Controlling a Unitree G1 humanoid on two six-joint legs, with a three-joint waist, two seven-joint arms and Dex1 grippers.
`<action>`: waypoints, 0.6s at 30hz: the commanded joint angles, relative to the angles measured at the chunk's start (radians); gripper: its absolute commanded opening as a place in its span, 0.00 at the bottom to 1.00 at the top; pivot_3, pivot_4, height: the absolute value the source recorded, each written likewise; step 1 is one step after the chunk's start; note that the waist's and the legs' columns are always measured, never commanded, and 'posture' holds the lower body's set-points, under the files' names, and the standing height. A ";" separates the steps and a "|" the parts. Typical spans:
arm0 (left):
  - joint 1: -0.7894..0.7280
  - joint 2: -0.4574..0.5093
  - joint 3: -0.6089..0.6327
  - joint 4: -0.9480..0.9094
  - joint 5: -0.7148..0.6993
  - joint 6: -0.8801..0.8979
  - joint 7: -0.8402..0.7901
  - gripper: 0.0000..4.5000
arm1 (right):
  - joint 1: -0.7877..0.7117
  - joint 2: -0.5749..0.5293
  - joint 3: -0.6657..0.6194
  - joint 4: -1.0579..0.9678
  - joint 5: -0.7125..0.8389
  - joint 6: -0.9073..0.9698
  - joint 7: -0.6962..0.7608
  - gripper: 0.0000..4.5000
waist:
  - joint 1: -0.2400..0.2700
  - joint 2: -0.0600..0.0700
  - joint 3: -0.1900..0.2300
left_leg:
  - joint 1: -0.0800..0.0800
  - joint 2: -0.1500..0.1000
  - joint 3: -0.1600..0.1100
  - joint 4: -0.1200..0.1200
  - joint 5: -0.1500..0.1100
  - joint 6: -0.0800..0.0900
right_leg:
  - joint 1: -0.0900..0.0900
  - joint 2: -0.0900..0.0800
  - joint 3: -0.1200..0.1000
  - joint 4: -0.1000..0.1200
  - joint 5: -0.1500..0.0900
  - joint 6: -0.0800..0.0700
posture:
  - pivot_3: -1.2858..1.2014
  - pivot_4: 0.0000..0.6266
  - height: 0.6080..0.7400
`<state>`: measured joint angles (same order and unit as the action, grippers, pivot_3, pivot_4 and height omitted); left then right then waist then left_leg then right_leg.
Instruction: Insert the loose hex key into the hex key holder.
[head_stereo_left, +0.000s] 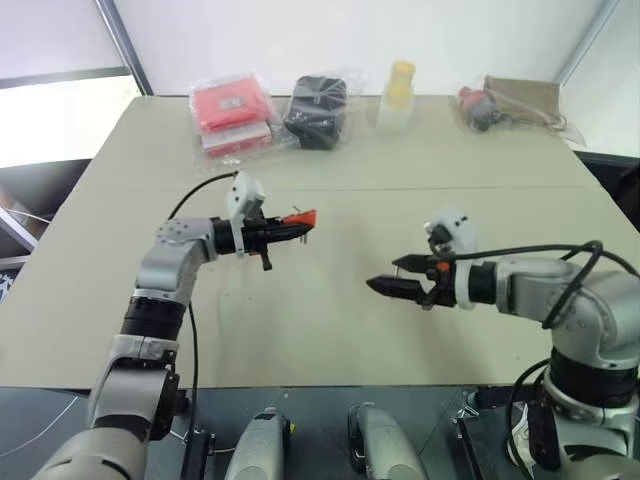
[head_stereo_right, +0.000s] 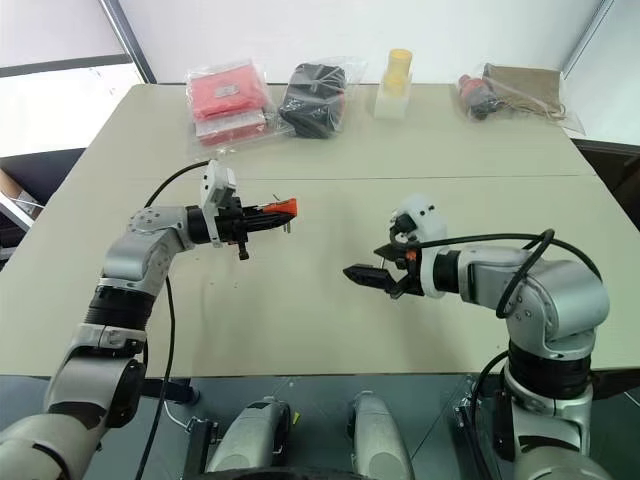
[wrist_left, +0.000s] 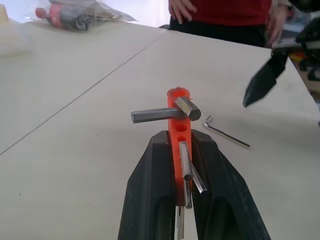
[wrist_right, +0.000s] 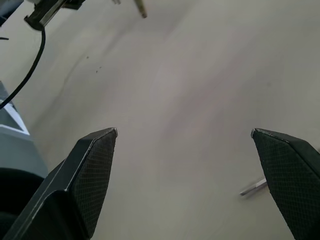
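My left gripper (head_stereo_left: 285, 228) is shut on the orange hex key holder (head_stereo_left: 302, 218) and carries it level above the table, pointing toward the right arm. In the left wrist view the holder (wrist_left: 178, 97) rises between the black fingers (wrist_left: 150, 190), with several dark keys sticking out of it. The loose hex key (wrist_left: 225, 132), a thin silver L-shaped rod, lies flat on the table beyond the holder. My right gripper (head_stereo_left: 385, 274) hovers wide open over the table near it. One end of the loose hex key (wrist_right: 255, 187) shows beside a right finger (wrist_right: 285, 170).
Along the table's far edge lie a red packet in a clear bag (head_stereo_left: 232, 110), a black item in a bag (head_stereo_left: 318, 108), a yellow-capped bottle (head_stereo_left: 398, 95) and a bag of brown and red things (head_stereo_left: 510, 100). A person in red (wrist_left: 225, 12) stands by the table.
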<state>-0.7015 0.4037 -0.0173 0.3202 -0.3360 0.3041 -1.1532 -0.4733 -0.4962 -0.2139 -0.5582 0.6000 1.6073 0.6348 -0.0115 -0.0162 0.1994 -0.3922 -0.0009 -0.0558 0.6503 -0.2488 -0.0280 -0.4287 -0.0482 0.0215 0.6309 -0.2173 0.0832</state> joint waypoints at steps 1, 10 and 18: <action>-0.007 -0.007 0.008 -0.039 -0.018 -0.004 0.018 0.00 | 0.020 0.005 -0.002 -0.019 0.008 -0.004 -0.037 0.99 | -0.001 0.000 0.000 | 0.000 0.000 0.000 0.000 0.000 0.000 | 0.000 0.000 0.000 0.000 0.000 0.000 | 0.52 0.24 1.00; -0.007 -0.011 0.011 -0.013 -0.009 -0.033 0.045 0.00 | 0.035 0.006 0.073 0.117 -0.049 -0.142 -0.116 0.99 | -0.004 0.000 0.000 | 0.001 0.000 0.000 0.000 0.000 0.000 | 0.000 0.001 0.000 0.001 0.000 0.000 | 0.52 0.24 1.00; 0.000 -0.016 0.015 0.002 -0.007 -0.043 0.073 0.00 | 0.006 0.070 0.177 0.377 -0.140 -0.383 -0.151 0.99 | -0.009 -0.001 -0.001 | 0.001 0.000 0.000 0.000 0.000 0.000 | 0.000 0.001 0.000 0.000 0.000 0.000 | 0.52 0.24 1.00</action>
<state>-0.6995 0.3839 -0.0174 0.3337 -0.3367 0.2786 -1.0841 -0.4650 -0.4317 -0.0701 -0.2204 0.4878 1.2676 0.4911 -0.0203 -0.0174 0.1986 -0.3901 -0.0006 -0.0557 0.6500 -0.2488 -0.0279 -0.4277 -0.0469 0.0217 0.6313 -0.2172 0.0832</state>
